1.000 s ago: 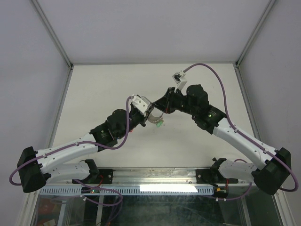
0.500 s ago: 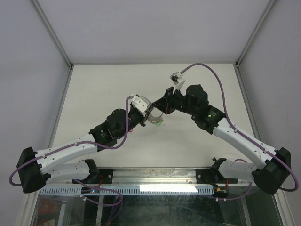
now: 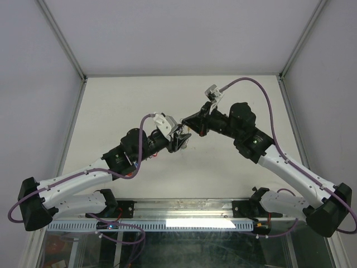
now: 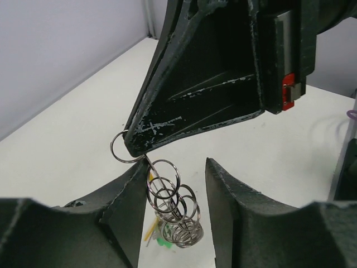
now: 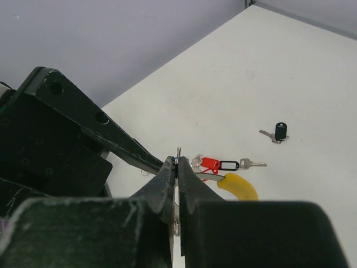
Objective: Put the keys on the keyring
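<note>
Right gripper clamps the keyring aloft — left gripper, released, straddles the dangling rings, letting them hang free.

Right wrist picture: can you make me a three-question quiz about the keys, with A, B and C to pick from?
1. Where is the key with the black head?
A) in a hand
B) on the table, alone, away from the others
C) on top of an arm

2. What colour is the tag right beside the black tag?
A) purple
B) white
C) red

3. What is the right hand doing?
A) shut on the keyring
B) wide open
C) shut on a pencil

Answers:
1 B, it lies by itself on the white surface.
2 C, red plastic shows next to the black one.
3 A, its fingers are pressed together on the thin wire ring.
</note>
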